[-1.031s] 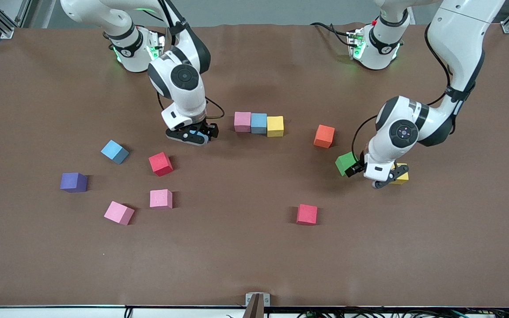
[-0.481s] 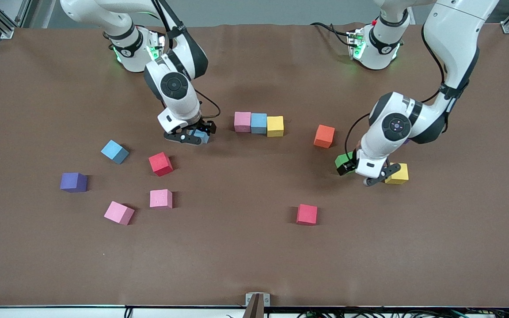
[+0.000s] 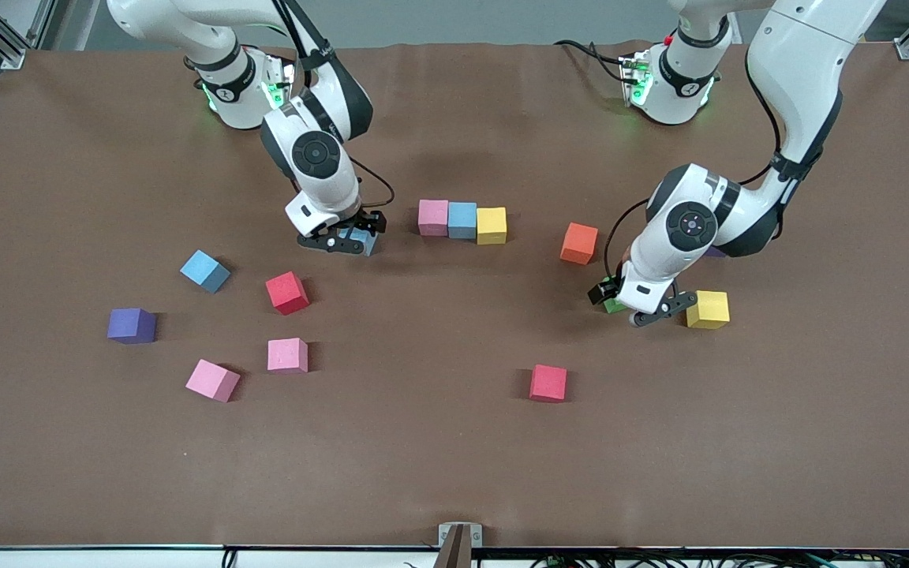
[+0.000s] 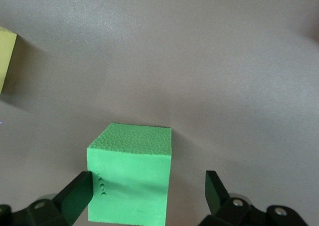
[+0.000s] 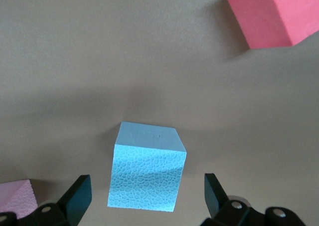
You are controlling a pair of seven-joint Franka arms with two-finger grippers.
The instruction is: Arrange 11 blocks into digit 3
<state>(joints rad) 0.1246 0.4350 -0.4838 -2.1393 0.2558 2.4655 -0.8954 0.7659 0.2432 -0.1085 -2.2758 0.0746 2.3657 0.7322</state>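
A pink [image 3: 433,217], a blue [image 3: 462,220] and a yellow block [image 3: 491,225] stand in a touching row at mid-table. My right gripper [image 3: 348,239] is open above a light blue block [image 3: 365,239] [image 5: 147,173]. My left gripper [image 3: 634,308] [image 4: 148,191] is open above the green block [image 3: 611,305] [image 4: 130,178]; neither finger [image 4: 79,196] touches it. Loose blocks: orange [image 3: 578,242], yellow [image 3: 708,309], two red [image 3: 548,383] [image 3: 287,293], light blue [image 3: 204,270], two pink [image 3: 287,354] [image 3: 212,380].
A purple cube [image 3: 131,325] lies toward the right arm's end of the table. A broad strip of brown mat [image 3: 454,473] lies nearest the front camera. The right wrist view shows a red block [image 5: 274,14] and a pink corner [image 5: 17,196].
My left gripper has moved from over the loose yellow block to the green block and is now above it. The right gripper has shifted slightly, showing more of its light blue block.
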